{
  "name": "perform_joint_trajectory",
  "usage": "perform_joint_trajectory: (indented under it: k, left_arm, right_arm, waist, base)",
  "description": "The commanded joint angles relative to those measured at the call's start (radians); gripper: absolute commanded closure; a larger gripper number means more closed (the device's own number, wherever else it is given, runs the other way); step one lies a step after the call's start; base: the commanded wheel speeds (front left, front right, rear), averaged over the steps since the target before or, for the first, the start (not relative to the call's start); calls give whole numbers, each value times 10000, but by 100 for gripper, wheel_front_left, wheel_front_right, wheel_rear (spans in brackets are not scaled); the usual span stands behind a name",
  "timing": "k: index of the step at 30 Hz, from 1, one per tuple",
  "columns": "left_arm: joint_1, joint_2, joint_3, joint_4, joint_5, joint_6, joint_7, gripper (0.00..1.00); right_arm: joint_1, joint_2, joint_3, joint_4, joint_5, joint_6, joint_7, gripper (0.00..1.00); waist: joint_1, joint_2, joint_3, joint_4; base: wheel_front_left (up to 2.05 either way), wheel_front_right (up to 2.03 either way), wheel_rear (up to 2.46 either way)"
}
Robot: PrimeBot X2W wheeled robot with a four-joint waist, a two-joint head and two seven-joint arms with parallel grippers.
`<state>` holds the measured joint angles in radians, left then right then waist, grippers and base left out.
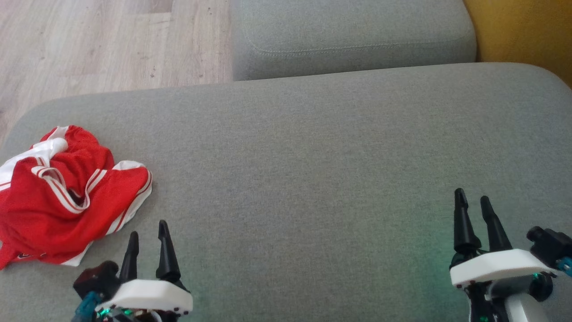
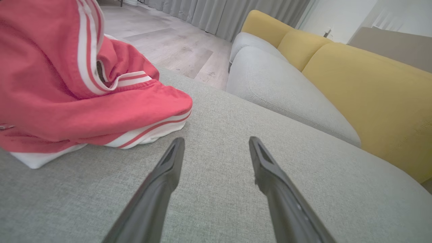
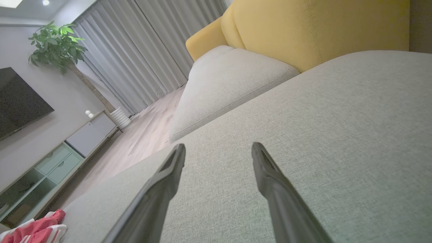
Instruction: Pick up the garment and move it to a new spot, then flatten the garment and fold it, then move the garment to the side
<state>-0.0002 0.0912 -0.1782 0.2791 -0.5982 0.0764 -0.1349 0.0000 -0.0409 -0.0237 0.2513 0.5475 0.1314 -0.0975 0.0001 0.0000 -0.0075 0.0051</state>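
Note:
The garment (image 1: 62, 197) is a red sports piece with white stripes, lying crumpled at the left end of the grey sofa seat (image 1: 313, 170). My left gripper (image 1: 148, 232) hovers open just to the right of its near edge, not touching it. In the left wrist view the garment (image 2: 74, 91) bulges at upper left, with the left gripper (image 2: 216, 143) open over bare cushion beside it. My right gripper (image 1: 473, 200) stands open far to the right with nothing between its fingers. The right wrist view has the right gripper (image 3: 218, 148) open and a bit of the garment (image 3: 37, 227) in the bottom left corner.
A second grey cushion (image 1: 353, 36) lies beyond the seat, with a yellow backrest (image 1: 523, 31) at the far right. Wooden floor (image 1: 103, 44) lies past the seat's far left edge. Curtains (image 3: 135, 57), a potted plant (image 3: 55, 45) and a low cabinet (image 3: 64, 152) stand across the room.

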Motion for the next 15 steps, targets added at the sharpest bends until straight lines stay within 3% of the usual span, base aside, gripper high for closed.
perform_joint_trajectory:
  k: [1,15]
  left_arm:
    - [-382,217,95,-350,408,103,-162,0]
    - [-366,337,-71,-268,1617,426,-545,0]
  right_arm:
    - [-430,-74,252,-401,-449,-5,-165,0]
    - [-391,-81,498,-517,-2034,-6,-366,0]
  waist:
    - [0,0,-13,12]
    - [-1,0,-9,38]
  base:
    - [0,0,0]
    - [0,0,0]
